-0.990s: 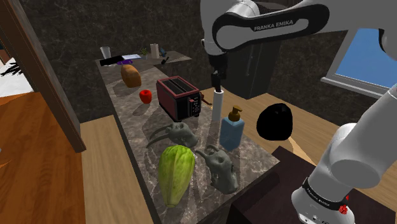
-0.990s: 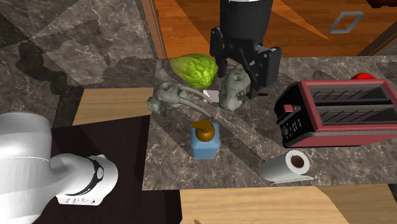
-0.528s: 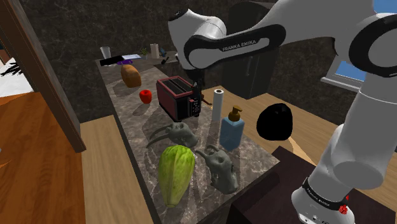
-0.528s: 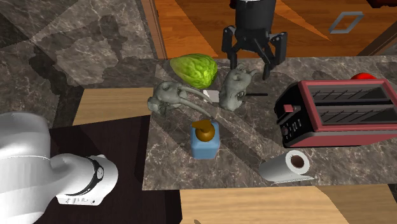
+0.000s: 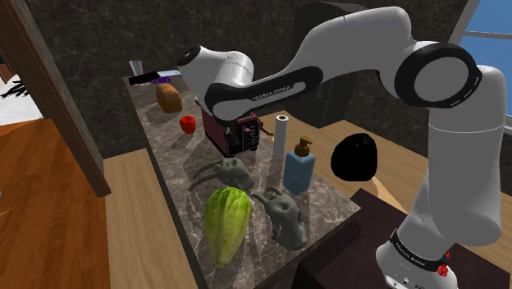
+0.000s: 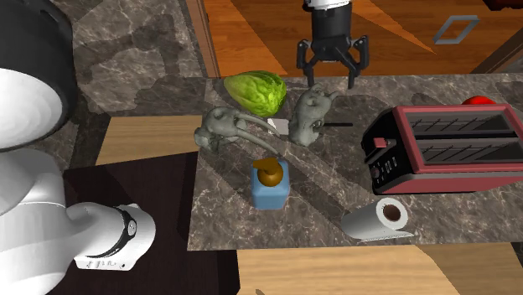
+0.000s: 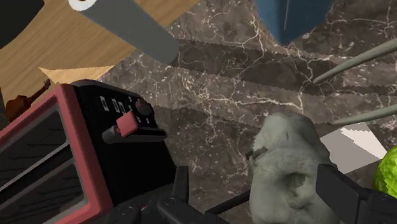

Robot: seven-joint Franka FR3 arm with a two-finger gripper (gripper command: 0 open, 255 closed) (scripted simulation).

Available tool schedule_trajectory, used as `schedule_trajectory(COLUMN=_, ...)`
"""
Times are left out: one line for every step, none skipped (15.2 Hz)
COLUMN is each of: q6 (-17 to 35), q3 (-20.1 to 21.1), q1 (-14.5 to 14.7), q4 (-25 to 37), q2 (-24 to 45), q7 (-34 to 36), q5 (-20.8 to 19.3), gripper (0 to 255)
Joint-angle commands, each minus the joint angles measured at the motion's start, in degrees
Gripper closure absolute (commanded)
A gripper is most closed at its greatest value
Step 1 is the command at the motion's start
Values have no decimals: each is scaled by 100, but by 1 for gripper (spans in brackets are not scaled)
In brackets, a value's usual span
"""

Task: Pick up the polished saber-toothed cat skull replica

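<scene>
Two grey skulls lie on the dark marble counter [image 6: 335,209]. One skull [image 6: 220,128] [image 5: 287,220] has long curved fangs [image 7: 356,60] and lies beside the blue soap bottle [image 6: 270,186]. The other skull [image 6: 310,113] [image 5: 232,172] [image 7: 286,172] lies between the lettuce and the red toaster. My black gripper [image 6: 332,67] [image 7: 257,191] hangs open above this second skull, by the counter's far edge in the second exterior view. In the wrist view that skull sits between the two fingers, and they do not touch it.
A green lettuce [image 6: 256,92] lies beside both skulls. The red toaster [image 6: 444,147] and a paper towel roll [image 6: 379,219] stand close by. A red apple [image 5: 188,124], a bread loaf [image 5: 169,97] and small items sit further along the counter. Wooden floor surrounds it.
The arm has swung toward the shoulder view's left. In the second exterior view the gripper has drawn back from the skull toward the counter's far edge. It stays open.
</scene>
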Motion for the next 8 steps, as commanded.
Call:
schedule_trajectory(q6=-71, q3=37, q1=186, q4=348, q2=414, q7=-117, q5=-234, gripper=0)
schedule_trajectory(q6=-96, q3=47, q1=278, q4=505, q2=609, q7=-180, q5=-343, gripper=0)
schedule_trajectory(q6=-121, q3=54, q1=373, q4=662, q2=802, q7=-246, q5=-450, gripper=0)
schedule_trajectory(q6=-145, q3=59, q1=468, q4=819, q2=995, q7=-316, q5=-555, gripper=0)
schedule_trajectory(q6=-168, q3=61, q1=564, q4=975, q2=1186, q7=-388, q5=-657, gripper=0)
schedule_trajectory(q6=-190, q3=60, q1=662, q4=1132, q2=1376, q7=-464, q5=-757, gripper=0)
schedule_trajectory(q6=-209, q3=58, q1=760, q4=1287, q2=1564, q7=-542, q5=-855, gripper=0)
schedule_trajectory(q6=-227, q3=54, q1=859, q4=1443, q2=1752, q7=-623, q5=-951, gripper=0)
